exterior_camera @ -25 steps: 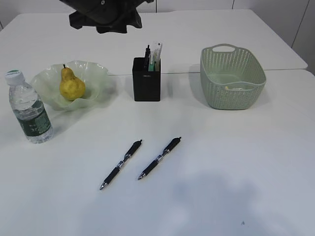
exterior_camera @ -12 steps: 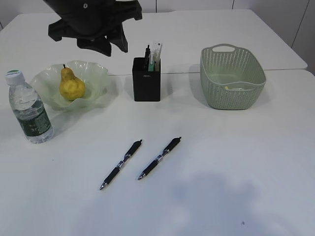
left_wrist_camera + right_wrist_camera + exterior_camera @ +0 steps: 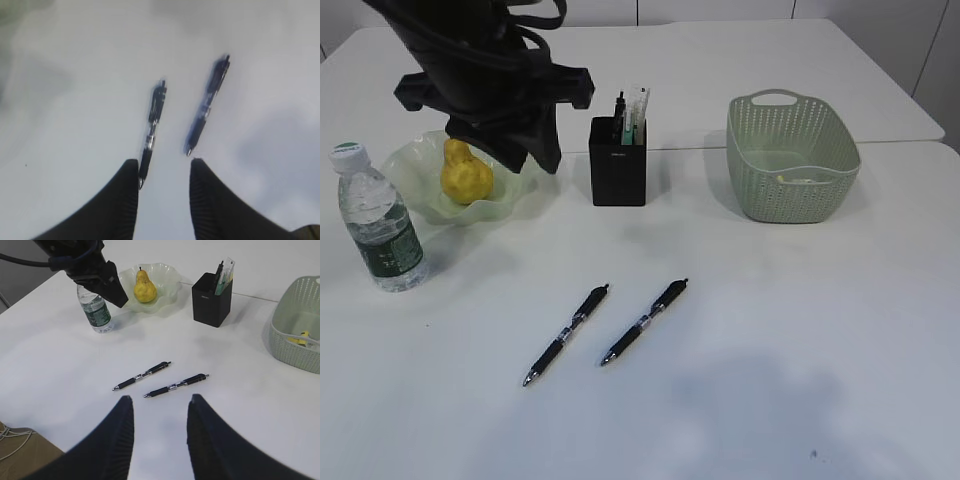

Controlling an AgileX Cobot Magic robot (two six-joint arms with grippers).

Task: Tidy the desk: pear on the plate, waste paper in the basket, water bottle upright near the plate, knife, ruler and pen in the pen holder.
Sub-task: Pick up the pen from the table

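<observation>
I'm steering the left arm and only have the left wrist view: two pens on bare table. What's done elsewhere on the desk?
Observer: The pear already sits on the plate, far left of the exterior view.
Operator: And the water bottle?
Observer: The water bottle stands upright just in front of that plate, cap on.
Operator: Where's the holder I'm carrying pens to?
Observer: The black pen holder stands behind the two pens, right of the plate, with items already in it.
Operator: Is the right arm in my way?
Observer: No; the right gripper hangs open on the near side of the pens.
</observation>
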